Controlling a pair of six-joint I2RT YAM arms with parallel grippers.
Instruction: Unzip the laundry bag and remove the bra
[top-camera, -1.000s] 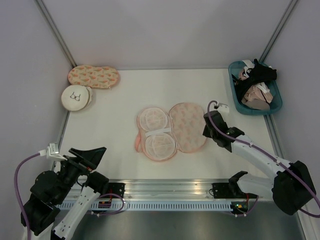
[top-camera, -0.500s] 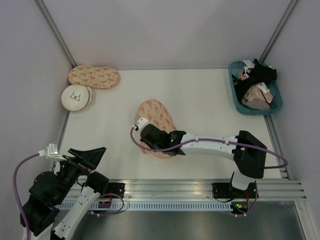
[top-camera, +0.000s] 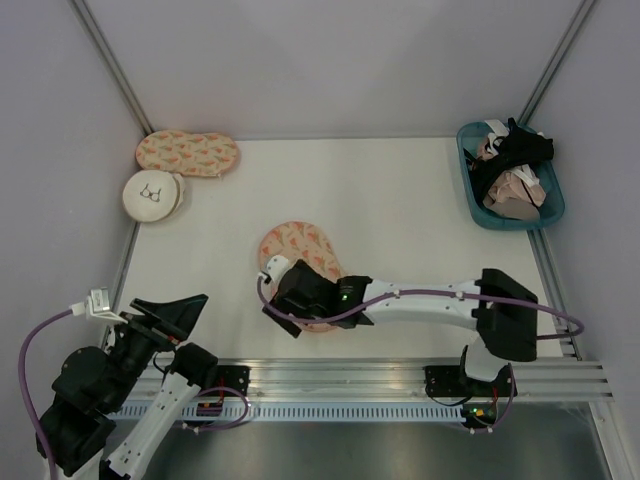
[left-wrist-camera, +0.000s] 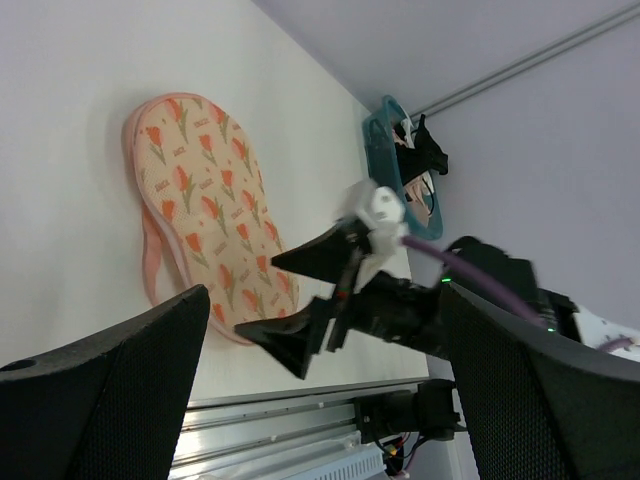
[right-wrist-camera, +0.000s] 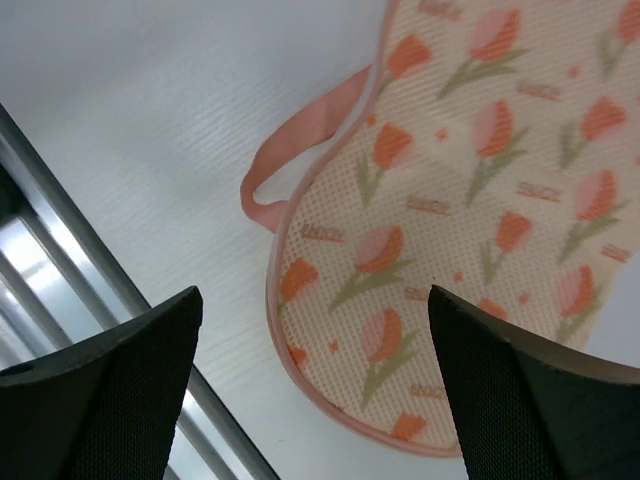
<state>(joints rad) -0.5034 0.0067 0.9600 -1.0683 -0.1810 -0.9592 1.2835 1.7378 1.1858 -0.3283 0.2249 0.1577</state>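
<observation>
Laundry bag (top-camera: 300, 252) lies flat, printed side up, closed over on itself. Its near end sits right under the right gripper (top-camera: 288, 312). In the right wrist view the bag (right-wrist-camera: 470, 200) fills the space ahead of and between the fingers, and the pink loop strap (right-wrist-camera: 290, 160) pokes out just ahead of the left finger. Can't tell if the zipper is run shut.

The bra (top-camera: 515, 150) is not at the bag. A black strappy garment lies on top of the heap in the teal basket (top-camera: 478, 212), well off to the right of this gripper at the far corner. Judging by that and the flat bag, removal looks done and the bag is probably just being left in place.

The right gripper's jaws are spread wide with nothing between them, and the pads (right-wrist-camera: 100, 400) are off the fabric. The arm is stretched long and low from its base, crossing leftward along the near edge. The wrist is over the bag's near end and the fingers point near-left.

The left gripper (top-camera: 170, 315) is also spread wide and empty, well apart from the bag on its near-left. That arm is folded back over its base, and its camera looks sideways at the bag (left-wrist-camera: 200, 200) and the right gripper (left-wrist-camera: 310, 300).

A like-printed case (top-camera: 188, 153) and a round white pouch (top-camera: 152, 195) sit far-left, well away from both grippers.
</observation>
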